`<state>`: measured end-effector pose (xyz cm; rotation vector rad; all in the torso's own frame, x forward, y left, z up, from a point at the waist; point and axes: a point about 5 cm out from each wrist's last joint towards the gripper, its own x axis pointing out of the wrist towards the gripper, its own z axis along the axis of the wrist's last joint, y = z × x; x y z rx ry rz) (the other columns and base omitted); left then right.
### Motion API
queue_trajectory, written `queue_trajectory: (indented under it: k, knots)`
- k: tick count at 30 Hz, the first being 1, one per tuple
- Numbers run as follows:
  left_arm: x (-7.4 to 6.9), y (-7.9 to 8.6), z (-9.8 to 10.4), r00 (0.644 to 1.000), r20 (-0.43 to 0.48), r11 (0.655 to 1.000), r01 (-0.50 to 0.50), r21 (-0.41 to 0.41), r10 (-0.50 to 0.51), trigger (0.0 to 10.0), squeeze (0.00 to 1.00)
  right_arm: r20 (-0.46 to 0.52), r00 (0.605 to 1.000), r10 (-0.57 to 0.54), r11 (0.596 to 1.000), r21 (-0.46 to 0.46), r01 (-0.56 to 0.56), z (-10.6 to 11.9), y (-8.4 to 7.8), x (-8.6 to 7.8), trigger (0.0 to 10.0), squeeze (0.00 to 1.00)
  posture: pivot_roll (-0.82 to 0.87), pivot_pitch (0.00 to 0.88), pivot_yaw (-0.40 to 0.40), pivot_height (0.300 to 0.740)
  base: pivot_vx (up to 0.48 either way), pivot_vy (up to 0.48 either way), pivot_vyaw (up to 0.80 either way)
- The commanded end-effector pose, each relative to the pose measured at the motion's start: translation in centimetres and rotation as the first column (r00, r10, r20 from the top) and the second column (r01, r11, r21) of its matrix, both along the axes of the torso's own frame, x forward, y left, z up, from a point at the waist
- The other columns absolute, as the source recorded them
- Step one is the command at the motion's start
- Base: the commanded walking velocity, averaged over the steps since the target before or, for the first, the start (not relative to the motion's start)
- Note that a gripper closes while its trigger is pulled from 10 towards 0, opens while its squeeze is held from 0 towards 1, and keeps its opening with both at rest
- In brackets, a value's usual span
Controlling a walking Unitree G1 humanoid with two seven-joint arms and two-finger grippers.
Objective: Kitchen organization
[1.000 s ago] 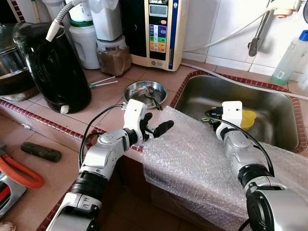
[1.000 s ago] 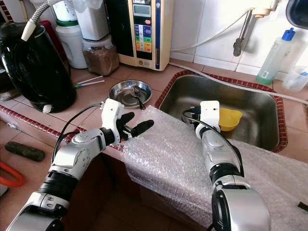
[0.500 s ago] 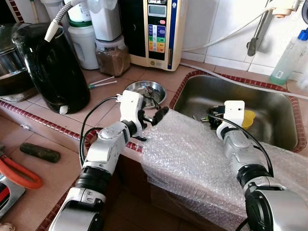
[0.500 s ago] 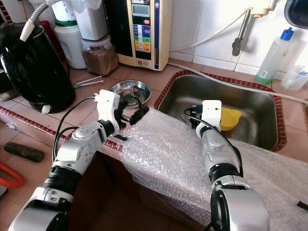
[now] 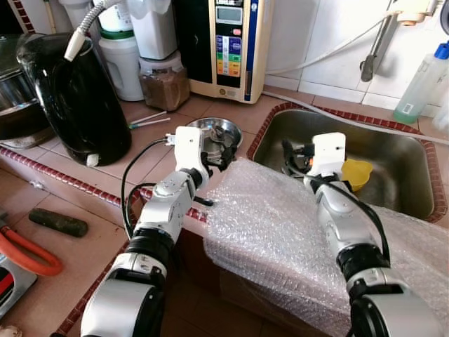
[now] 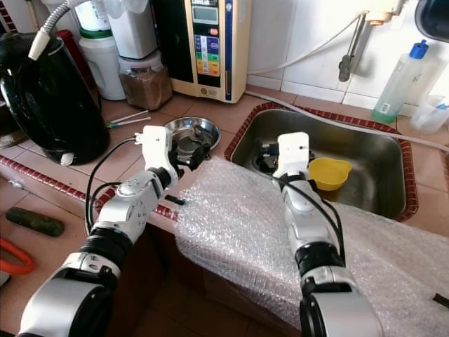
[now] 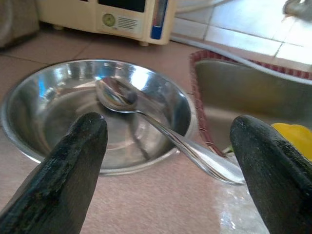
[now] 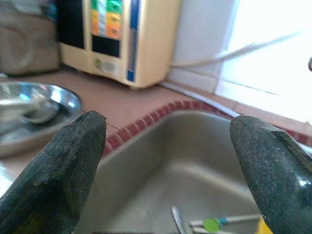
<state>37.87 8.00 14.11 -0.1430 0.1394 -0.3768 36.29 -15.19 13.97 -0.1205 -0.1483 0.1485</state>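
Left wrist view: left gripper [image 7: 168, 161], fingers apart, just near of the steel bowl [image 7: 53, 112] holding a spoon [image 7: 146, 122].
Right gripper [image 8: 168, 161], fingers apart, hangs over the sink [image 5: 393, 151], right of the bowl.

Black kettle [image 5: 77, 98], water purifier [image 5: 223, 45], soap bottle [image 5: 423, 84], orange pliers [image 5: 27, 250]

spread claw [image 8: 165, 161], sink [image 8: 195, 161], steel bowl [image 8: 34, 117]

Two silver-grey jointed arms with black ribbed elbow collars; white box-shaped wrist housings; thin black cables looping along each forearm; left gripper [image 5: 223, 151] and right gripper [image 6: 262, 156] each with two long, matte black, rounded fingers [image 7: 66, 165].
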Motion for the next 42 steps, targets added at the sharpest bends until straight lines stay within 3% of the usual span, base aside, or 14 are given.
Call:
queue_trajectory:
  k: [1, 18, 34, 42]
  knots:
    - [0.3, 0.1, 0.2, 1.0, 0.007, 1.0, -0.017, 0.017, 0.016, 10.0, 0.0, 0.024, 0.999, 0.036, 0.999, -0.009, -0.036, 0.6, 0.6, -0.2, 10.0, 1.0, -0.01, 0.0, 0.051, 0.74, 0.0, 0.0, 0.0]
    - [0.9, -0.3, -0.8, 0.995, -0.097, 0.996, -0.026, 0.081, 0.034, 10.0, 0.0, 0.024, 0.994, 0.103, 0.993, -0.057, -0.101, 0.8, 1.8, -2.3, 10.0, 1.0, -0.04, 0.0, 0.052, 0.74, 0.0, 0.0, 0.0]
    - [1.1, 3.3, -1.3, 0.99, -0.104, 0.99, -0.089, 0.105, 0.1, 10.0, 0.0, -0.002, 0.994, 0.109, 0.993, -0.053, -0.109, 0.9, 2.3, -2.3, 10.0, 1.0, 0.0, 0.0, 0.044, 0.74, 0.0, 0.0, 0.0]
    - [1.1, 3.8, -0.9, 0.994, -0.092, 0.992, -0.04, 0.116, 0.051, 10.0, 0.0, -0.006, 0.995, 0.102, 0.993, -0.051, -0.102, 0.9, 2.3, -2.2, 10.0, 1.0, 0.01, 0.0, 0.05, 0.74, 0.0, 0.0, 0.0]
